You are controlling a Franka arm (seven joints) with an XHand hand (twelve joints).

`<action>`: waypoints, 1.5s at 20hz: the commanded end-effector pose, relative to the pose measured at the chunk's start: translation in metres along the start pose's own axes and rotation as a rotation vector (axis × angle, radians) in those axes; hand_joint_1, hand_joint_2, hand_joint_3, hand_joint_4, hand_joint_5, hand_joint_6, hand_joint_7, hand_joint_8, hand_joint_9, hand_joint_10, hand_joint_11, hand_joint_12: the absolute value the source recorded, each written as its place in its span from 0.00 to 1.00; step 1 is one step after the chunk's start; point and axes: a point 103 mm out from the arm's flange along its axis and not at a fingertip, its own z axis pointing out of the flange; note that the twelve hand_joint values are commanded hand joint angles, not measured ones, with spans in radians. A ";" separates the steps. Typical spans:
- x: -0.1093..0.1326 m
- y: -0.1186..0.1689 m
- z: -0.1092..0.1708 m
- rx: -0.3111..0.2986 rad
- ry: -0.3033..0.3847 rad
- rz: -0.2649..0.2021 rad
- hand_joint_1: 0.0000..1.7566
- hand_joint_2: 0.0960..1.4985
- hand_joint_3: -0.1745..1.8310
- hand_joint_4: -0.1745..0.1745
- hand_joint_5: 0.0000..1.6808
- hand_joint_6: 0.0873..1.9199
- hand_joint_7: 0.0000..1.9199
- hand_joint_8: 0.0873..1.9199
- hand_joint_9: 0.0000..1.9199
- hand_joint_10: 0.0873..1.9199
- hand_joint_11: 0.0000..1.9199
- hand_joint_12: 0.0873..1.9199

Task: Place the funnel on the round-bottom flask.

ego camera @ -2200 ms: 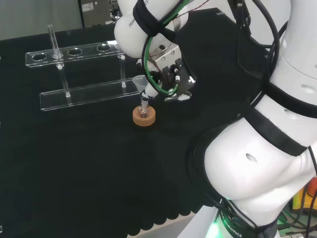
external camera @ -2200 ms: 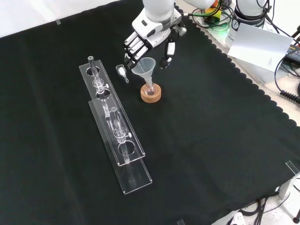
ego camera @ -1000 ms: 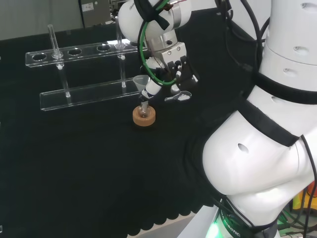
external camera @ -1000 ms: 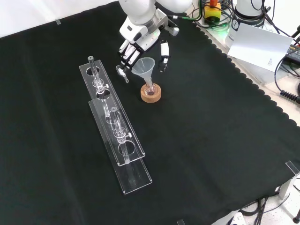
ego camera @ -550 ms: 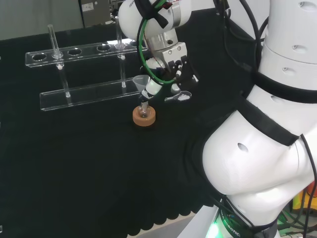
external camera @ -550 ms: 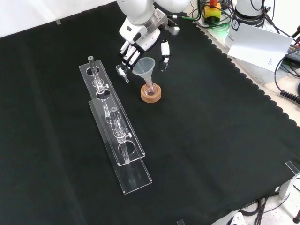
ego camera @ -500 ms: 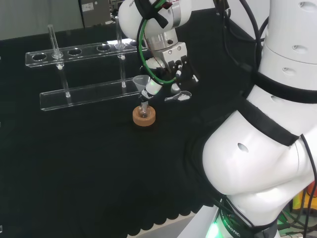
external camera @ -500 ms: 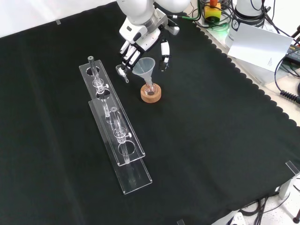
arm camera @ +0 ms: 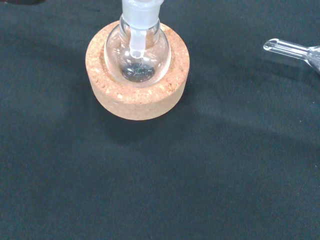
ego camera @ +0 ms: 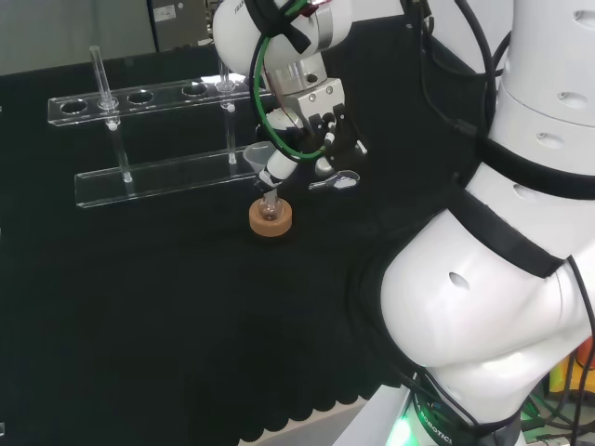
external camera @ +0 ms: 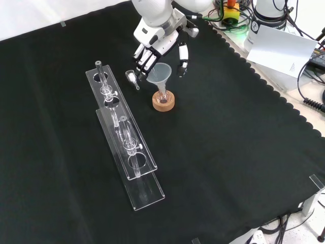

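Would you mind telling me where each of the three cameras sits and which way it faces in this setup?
Head view: behind and above the arm's base, looking over the white links at the bench; the hand shows.
Front view: opposite the arm, looking down on the cloth; the hand reaches in from the top beside the funnel.
Wrist view: at the wrist, looking down at the round-bottom flask in its cork ring.
All three share the flask on its cork ring.

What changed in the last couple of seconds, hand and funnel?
The hand has come down slightly and is still at the funnel, barely shifting in the front view, fingers straight and off it. It let go before the earliest picture; nothing was taken since. Funnel stays seated in the round-bottom flask on the cork ring; the clear rack has not moved.
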 end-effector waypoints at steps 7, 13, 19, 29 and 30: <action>-0.001 -0.003 0.001 0.007 -0.019 0.008 0.29 0.42 0.26 0.31 0.08 0.00 0.01 0.33 0.35 0.26 0.12 0.70; 0.002 -0.009 0.001 -0.003 -0.024 0.008 0.29 0.42 0.26 0.31 0.08 0.00 0.01 0.33 0.35 0.26 0.12 0.70; 0.006 -0.016 -0.001 -0.006 -0.033 0.004 0.29 0.42 0.26 0.31 0.08 0.00 0.01 0.33 0.34 0.26 0.12 0.70; 0.010 -0.020 -0.002 -0.026 -0.054 0.014 0.29 0.42 0.26 0.31 0.08 0.00 0.01 0.33 0.34 0.26 0.12 0.70; 0.009 -0.020 -0.002 -0.033 -0.054 0.016 0.29 0.43 0.26 0.31 0.08 0.00 0.01 0.33 0.32 0.26 0.12 0.70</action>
